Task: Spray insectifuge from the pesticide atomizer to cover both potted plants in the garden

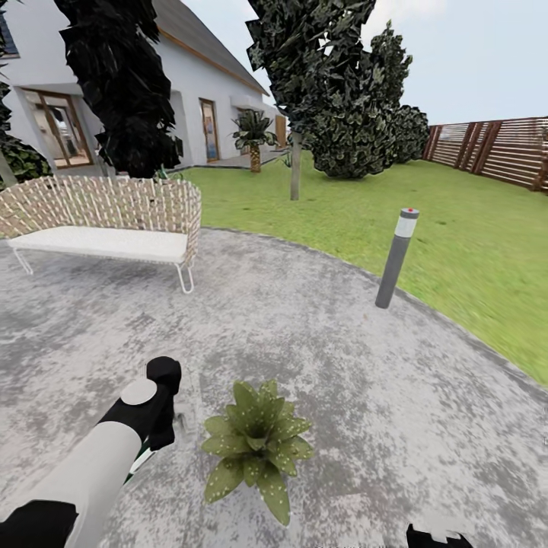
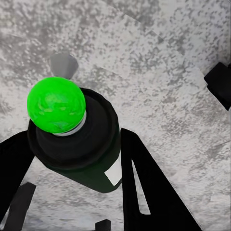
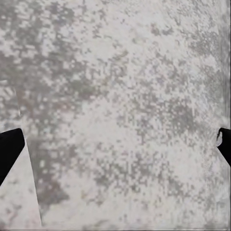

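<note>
My left gripper (image 2: 72, 139) is shut on the pesticide atomizer (image 2: 79, 144), a dark green bottle with a bright green cap (image 2: 57, 105) and a white label patch. Its black fingers (image 2: 144, 187) press both sides of the bottle above the speckled patio. In the head view the left gripper (image 1: 161, 426) hangs just left of one potted plant (image 1: 255, 445), a low rosette of speckled green leaves on the patio. My right gripper (image 3: 115, 144) is open over bare patio, its fingertips at the frame's opposite edges.
A grey bollard lamp (image 1: 397, 257) stands at the patio's edge ahead on the right. A wicker bench (image 1: 106, 221) sits at the back left. Lawn (image 1: 457, 228), dark bushes (image 1: 358, 129), a slat fence (image 1: 502, 148) and a white house (image 1: 190, 99) lie beyond.
</note>
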You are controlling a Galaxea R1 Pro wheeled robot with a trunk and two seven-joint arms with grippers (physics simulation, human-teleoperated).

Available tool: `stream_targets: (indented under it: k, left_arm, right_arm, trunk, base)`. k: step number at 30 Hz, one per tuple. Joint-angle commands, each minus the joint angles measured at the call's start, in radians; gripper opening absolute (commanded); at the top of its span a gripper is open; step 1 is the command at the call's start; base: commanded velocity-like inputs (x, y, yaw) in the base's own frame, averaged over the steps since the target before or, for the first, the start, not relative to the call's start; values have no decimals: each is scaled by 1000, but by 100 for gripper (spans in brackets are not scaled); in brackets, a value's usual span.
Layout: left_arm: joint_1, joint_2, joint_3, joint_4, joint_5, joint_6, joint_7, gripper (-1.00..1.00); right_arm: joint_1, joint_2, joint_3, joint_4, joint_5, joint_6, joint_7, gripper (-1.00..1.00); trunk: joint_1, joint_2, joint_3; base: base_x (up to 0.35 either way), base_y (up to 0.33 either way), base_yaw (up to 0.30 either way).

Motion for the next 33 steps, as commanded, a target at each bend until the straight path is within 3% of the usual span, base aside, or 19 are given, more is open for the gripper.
stream_targets:
  k: [1, 12, 20, 29, 33]
  left_arm:
    - [0, 2, -4, -1, -4, 11, -8, -100]
    - [-3, 11, 2, -1, -4, 14, -8, -100]
    - [-2, 12, 0, -1, -4, 17, -8, -100]
    - [0, 11, 0, -1, -4, 19, -8, -100]
    - [0, 23, 5, -1, -4, 19, -8, -100]
  right_arm:
    - [-1, 0, -8, 2, 10, -3, -4, 100]
    - [-1, 0, -7, 2, 10, -3, -3, 100]
    - [-1, 0, -7, 2, 10, -3, -4, 100]
    - [-1, 0, -7, 3, 13, -5, -3, 100]
    - [-1, 0, -7, 3, 13, -4, -2, 100]
  trunk:
    - [0, 0, -1]
    - [0, 0, -1]
    - [0, 0, -1]
    - [0, 0, -1]
    - [0, 0, -1]
  base:
    - [5, 6, -300]
    - [1, 3, -300]
    - [-1, 268, -298]
    - [-93, 294, -39]
    - [-4, 294, 0]
